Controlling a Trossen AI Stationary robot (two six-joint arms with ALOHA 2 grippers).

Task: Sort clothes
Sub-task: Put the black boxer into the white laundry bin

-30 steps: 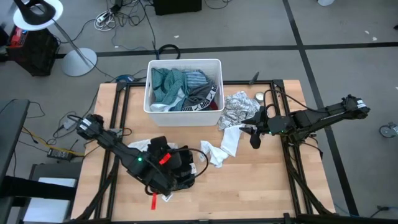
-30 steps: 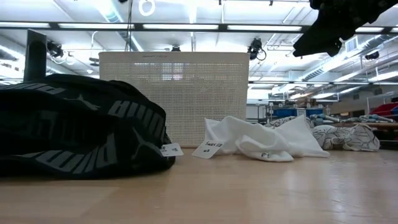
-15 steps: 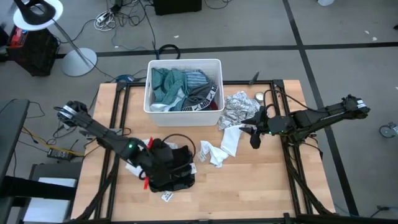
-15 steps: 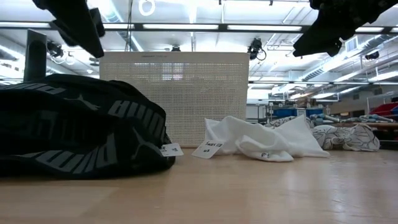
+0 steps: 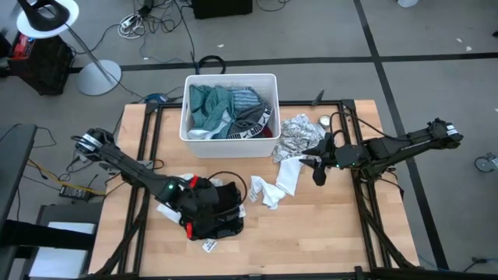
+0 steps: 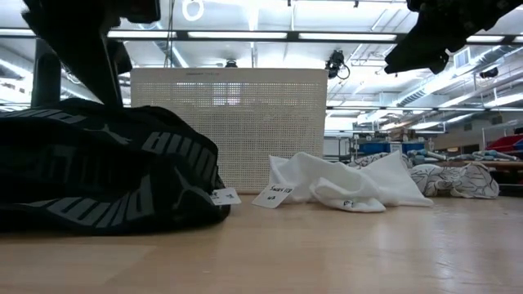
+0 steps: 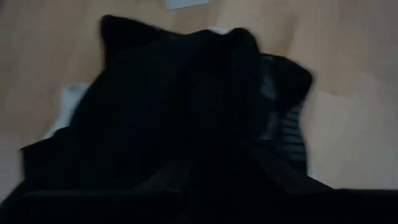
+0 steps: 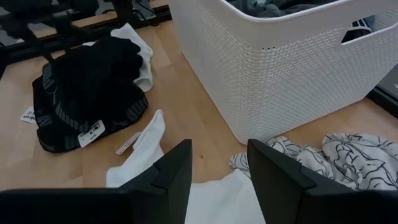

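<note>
A: Garment placement? Black garment [image 5: 216, 210] is seen at seven o'clock, white garment [image 5: 274, 187] centrally, patterned one [image 5: 298, 136] at two o'clock beside tub [image 5: 267, 145].

B: Right gripper [image 8: 217, 171] is spread, hovering over the white garment; left gripper [image 5: 189, 210], at the black garment, is part open.

Overhead, table-level, two wrist views

A white tub [image 5: 229, 148] is being supported at the far edge of the wooden table [image 5: 327, 233]. A white lamp base [image 5: 99, 77] is being seen on the floor, beyond the table's far left corner.
</note>
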